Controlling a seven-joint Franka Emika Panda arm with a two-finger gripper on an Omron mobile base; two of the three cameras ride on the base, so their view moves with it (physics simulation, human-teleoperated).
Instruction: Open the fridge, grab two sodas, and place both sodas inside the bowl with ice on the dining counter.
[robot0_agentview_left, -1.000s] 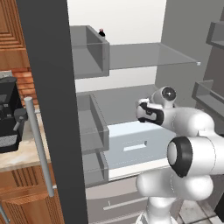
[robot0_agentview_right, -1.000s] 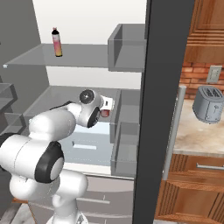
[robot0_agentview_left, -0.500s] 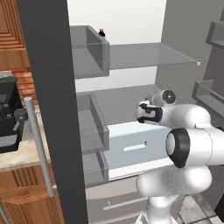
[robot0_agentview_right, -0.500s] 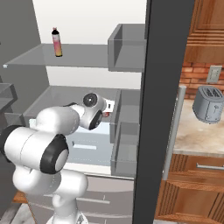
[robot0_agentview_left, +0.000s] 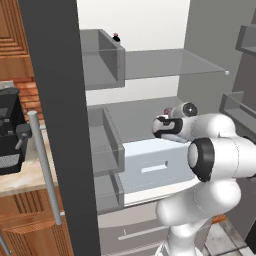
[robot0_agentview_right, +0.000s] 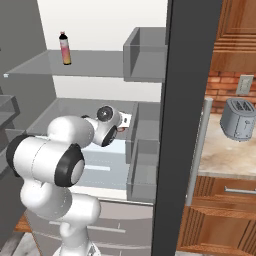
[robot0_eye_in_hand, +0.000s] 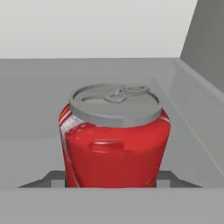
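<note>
Two sodas stand inside the open fridge (robot0_agentview_left: 150, 30). The red soda (robot0_eye_in_hand: 114, 138) sits upright on the grey middle shelf (robot0_eye_in_hand: 39, 87), close to the shelf's side wall (silvery lid with a pull tab facing up). It stands between the dark fingertips (robot0_eye_in_hand: 54, 180) of the gripper (robot0_eye_in_hand: 111, 183), whose jaws sit against both sides of its base; whether they press firmly I cannot tell. The pale pink soda (robot0_agentview_right: 65, 48) with the dark top stands upright on the glass upper shelf (robot0_agentview_right: 95, 62), well above the white arm (robot0_agentview_right: 75, 137). A toaster (robot0_agentview_right: 238, 119) rests on the wall counter (robot0_agentview_right: 227, 155) beside the fridge.
</note>
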